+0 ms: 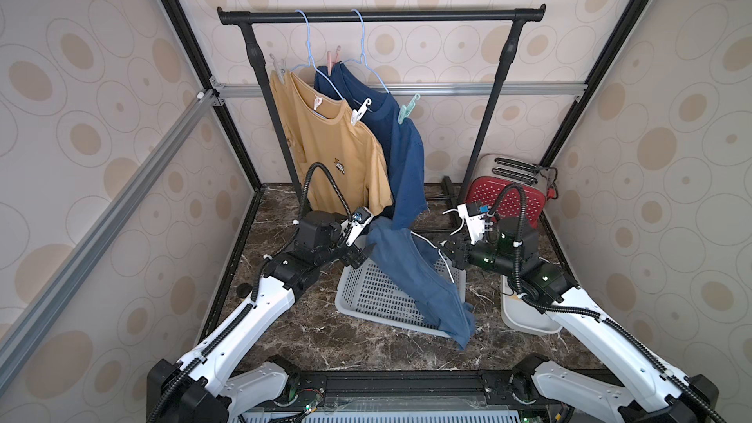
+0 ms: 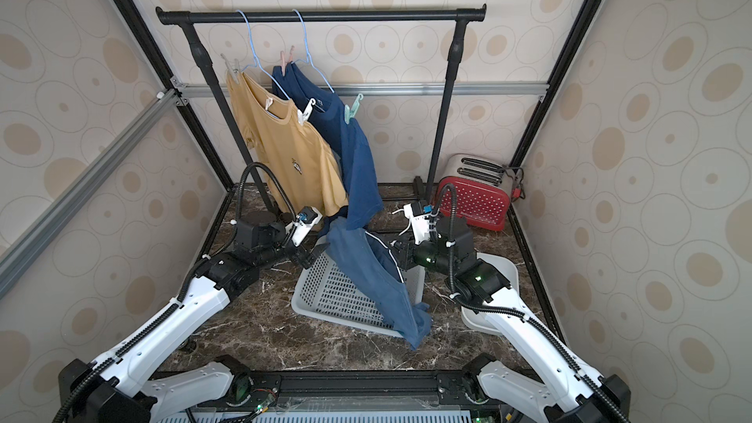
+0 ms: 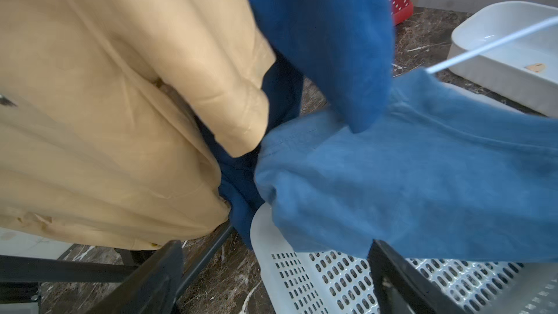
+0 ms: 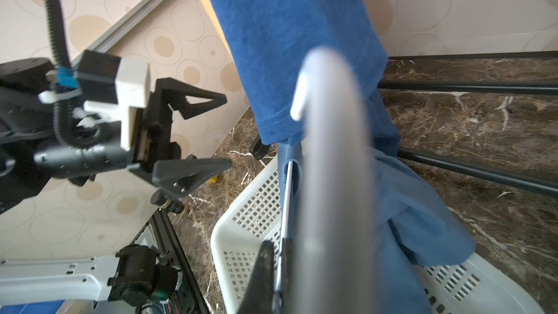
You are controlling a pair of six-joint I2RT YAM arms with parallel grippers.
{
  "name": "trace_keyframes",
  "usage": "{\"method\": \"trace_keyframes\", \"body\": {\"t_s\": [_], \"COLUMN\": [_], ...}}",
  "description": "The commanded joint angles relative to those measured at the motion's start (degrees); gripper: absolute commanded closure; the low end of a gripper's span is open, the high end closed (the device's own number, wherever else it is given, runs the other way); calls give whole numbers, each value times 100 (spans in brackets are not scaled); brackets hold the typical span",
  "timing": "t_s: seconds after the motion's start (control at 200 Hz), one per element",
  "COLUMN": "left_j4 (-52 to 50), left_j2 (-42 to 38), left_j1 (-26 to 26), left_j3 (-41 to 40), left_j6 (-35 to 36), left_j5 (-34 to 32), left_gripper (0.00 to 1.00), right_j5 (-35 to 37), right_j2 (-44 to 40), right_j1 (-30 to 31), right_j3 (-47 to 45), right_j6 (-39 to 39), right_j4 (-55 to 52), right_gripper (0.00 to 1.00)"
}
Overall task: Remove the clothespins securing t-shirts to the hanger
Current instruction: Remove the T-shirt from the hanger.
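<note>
- Well, the only marking I can find is the small chest graphic [image 1: 339, 166] on the yellow t-shirt [image 1: 325, 140], above and beyond my left hand [image 1: 361, 256]; it is too small to read.
- A pale perforated basket [image 1: 366, 292] lies on the worktop [image 1: 293, 319] below and between my two hands. The lower part of the lighter blue t-shirt [image 1: 411, 274] drapes across it and past its rim.
- A white tub [image 3: 498, 83] sits on the worktop under my right arm, to the right of the right hand [image 1: 447, 249]. The left wrist view shows one small tan piece [image 3: 536, 67] in it, too blurred to name.
- A red toaster [image 1: 506, 199] with white dots stands beyond the right hand, by the wall; I cannot tell what is in its slots.
- My right hand is clenched on the thin wire of a white hanger [image 4: 287, 194], which carries the lighter blue t-shirt.
- My left hand is released, with its jaws spread wide and nothing between them, just beside that shirt's edge.
- The clothespins are all high above both hands, on the yellow t-shirt and the dark blue t-shirt [image 1: 403, 156], which hang from the rail [image 1: 382, 16].
- On the yellow one I see a grey clothespin [image 1: 278, 67], a pale clothespin [image 1: 316, 102] and a white clothespin [image 1: 360, 111].
- On the dark blue one there are a pink clothespin [image 1: 333, 59] and a teal clothespin [image 1: 407, 109].
</note>
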Motion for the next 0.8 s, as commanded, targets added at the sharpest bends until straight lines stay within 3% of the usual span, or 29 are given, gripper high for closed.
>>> {"method": "trace_keyframes", "body": {"t_s": [0.0, 0.11, 0.3, 0.556, 0.651, 0.796], "left_j4": [78, -88, -265, 290, 501, 682], "left_j2": [-5, 114, 565, 881, 1047, 1053], "left_j1": [498, 718, 720, 720, 722, 721], "left_j3": [78, 50, 65, -85, -51, -133], "left_j6": [257, 539, 996, 1151, 1051, 916], "left_j5": [809, 1155, 2367, 2731, 2966, 3099], "left_gripper": [3, 2, 6, 11, 21, 47], "right_j5": [-436, -603, -874, -1085, -1099, -1021], "right_j2": [-14, -34, 1, -17, 2, -56], "right_j1": [50, 58, 96, 99, 92, 99], "right_j3": [275, 396, 533, 645, 688, 748], "right_j6": [-290, -405, -571, -677, -707, -847], "right_j4": [-297, -317, -318, -353, -374, -543], "right_gripper": [100, 100, 100, 100, 100, 100]}}
